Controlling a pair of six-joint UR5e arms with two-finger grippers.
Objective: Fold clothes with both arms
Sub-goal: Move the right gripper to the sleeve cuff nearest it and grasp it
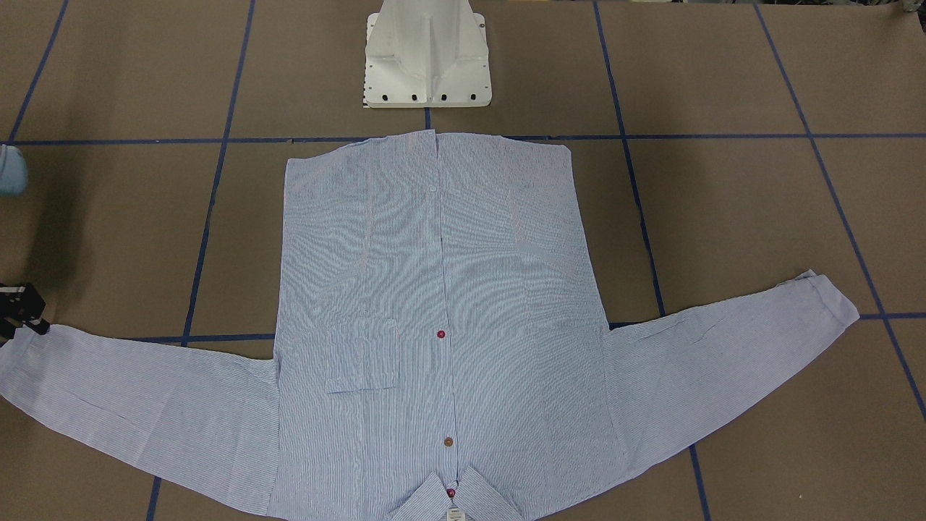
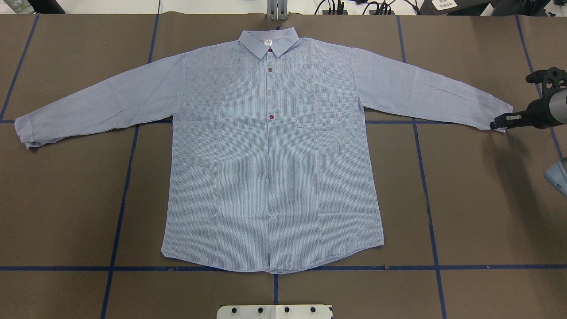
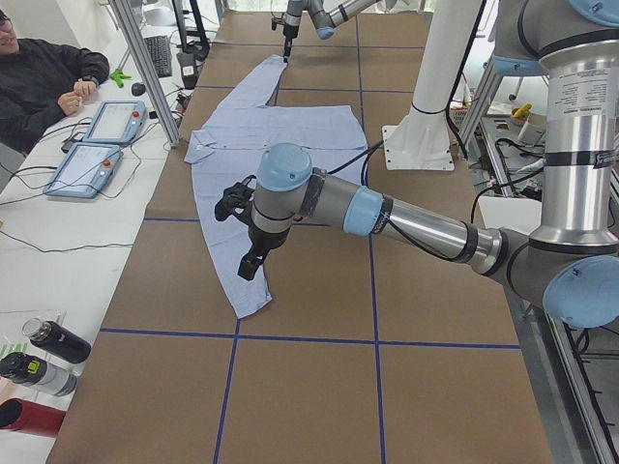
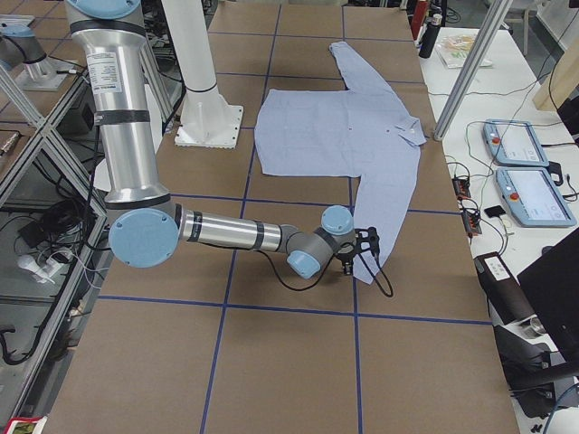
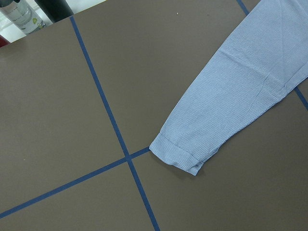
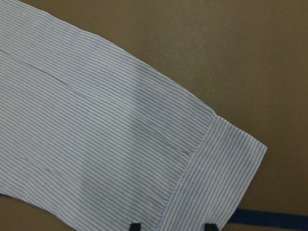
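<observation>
Overhead exterior shows the striped shirt point(image 2: 270, 168) lying flat, buttoned front up, in the middle of the brown surface point(image 2: 478, 212). Its left cuff point(image 2: 27, 132) ends just beside a tape crossing point(image 5: 127, 159), with bare surface all round. The left tool point(image 3: 248, 267) hangs above that sleeve in the exterior left view, and I cannot tell how wide it stands. The collar point(image 2: 268, 42) nearly reaches the far edge, the hem meets a blue tape line point(image 2: 487, 267), and the chest pocket point(image 2: 320, 110) lies flat. At the right cuff point(image 2: 501, 114) the right tool point(image 2: 499, 124) holds its fingertips point(image 6: 135, 225) apart, astride the cuff's edge.
</observation>
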